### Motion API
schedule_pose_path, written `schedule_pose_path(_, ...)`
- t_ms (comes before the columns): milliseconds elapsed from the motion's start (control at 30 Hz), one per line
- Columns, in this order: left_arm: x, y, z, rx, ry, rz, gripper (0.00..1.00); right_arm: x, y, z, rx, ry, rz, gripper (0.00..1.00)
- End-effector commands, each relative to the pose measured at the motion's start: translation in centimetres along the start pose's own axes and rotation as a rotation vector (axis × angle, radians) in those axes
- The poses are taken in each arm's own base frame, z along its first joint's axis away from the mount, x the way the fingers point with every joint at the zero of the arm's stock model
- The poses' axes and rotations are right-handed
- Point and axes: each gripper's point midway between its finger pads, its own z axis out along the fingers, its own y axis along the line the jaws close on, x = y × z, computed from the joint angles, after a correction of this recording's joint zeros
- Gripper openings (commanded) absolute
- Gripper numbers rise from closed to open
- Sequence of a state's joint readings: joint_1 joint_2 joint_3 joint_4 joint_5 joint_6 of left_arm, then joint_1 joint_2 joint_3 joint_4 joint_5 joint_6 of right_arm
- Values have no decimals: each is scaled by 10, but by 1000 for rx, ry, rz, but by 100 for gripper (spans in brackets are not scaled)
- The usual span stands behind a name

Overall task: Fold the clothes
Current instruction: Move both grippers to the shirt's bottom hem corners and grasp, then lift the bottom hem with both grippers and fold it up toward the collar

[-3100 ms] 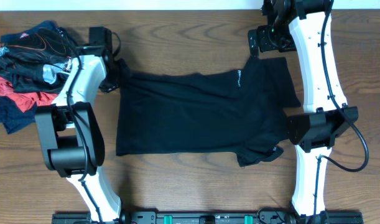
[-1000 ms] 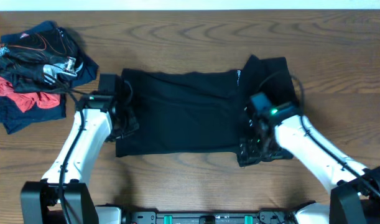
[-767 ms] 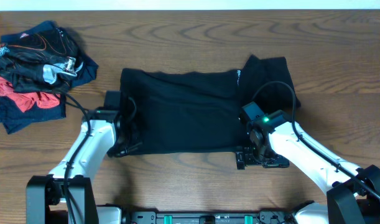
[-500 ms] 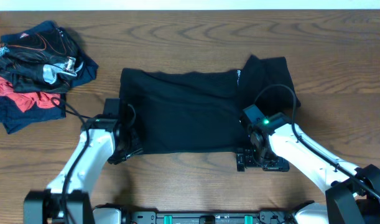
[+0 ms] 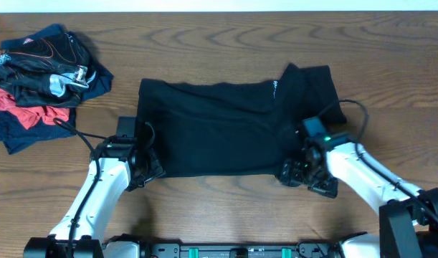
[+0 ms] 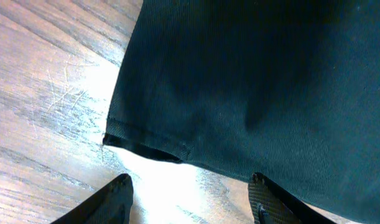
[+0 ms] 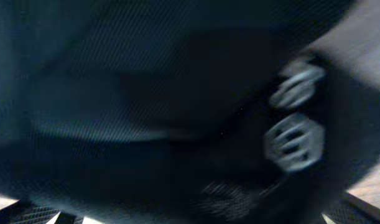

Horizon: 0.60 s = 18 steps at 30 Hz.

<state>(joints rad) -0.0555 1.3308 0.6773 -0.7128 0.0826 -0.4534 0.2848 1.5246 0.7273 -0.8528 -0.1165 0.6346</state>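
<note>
The black T-shirt (image 5: 219,129) lies flat across the middle of the table, with a small white logo (image 5: 274,89) near its far edge. My left gripper (image 5: 142,174) sits at its front left corner. In the left wrist view the shirt's hemmed corner (image 6: 146,146) rests on the wood just ahead of my open left gripper (image 6: 190,202), bare table between the fingers (image 6: 118,199). My right gripper (image 5: 297,175) is over the shirt's front right corner. The right wrist view is blurred: dark fabric (image 7: 146,93) fills it, with white marks (image 7: 293,140). That gripper (image 7: 196,214) stands wide open.
A heap of other clothes (image 5: 39,79), black, red and navy, lies at the far left of the wooden table (image 5: 219,36). A cable trails from the left arm toward the heap. The arm bases stand along the front edge.
My left gripper has opened and let go of the shirt's back left corner, moving to its front left corner. The right arm has come down to the shirt's front edge, still open.
</note>
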Motion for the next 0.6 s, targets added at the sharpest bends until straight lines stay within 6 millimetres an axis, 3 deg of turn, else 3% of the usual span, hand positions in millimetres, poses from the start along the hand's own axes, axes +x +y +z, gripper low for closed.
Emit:
schedule_pose_path(0, 1, 3, 1, -15, -6, -14, 61, -11, -5, -3, -26, -20, 137, 99)
schedule_pose_path(333, 0, 4, 2, -20, -14, -14, 61, -31, 3, -5, -73, -96, 180, 65)
schedule_pose_path(367, 0, 4, 3, -19, -16, -14, 62, -32, 4, -5, -76, -100, 180, 58)
schedule_pose_path(433, -1, 4, 3, -17, -19, -14, 61, -34, 5, -5, -81, -107, 179, 25)
schedule_pose_path(467, -1, 4, 3, -17, -19, -14, 60, -34, 5, -5, -82, -108, 179, 13)
schedule_pose_path(567, -1, 4, 3, -19, -22, -19, 60, -35, 6, -5, -84, -111, 179, 9)
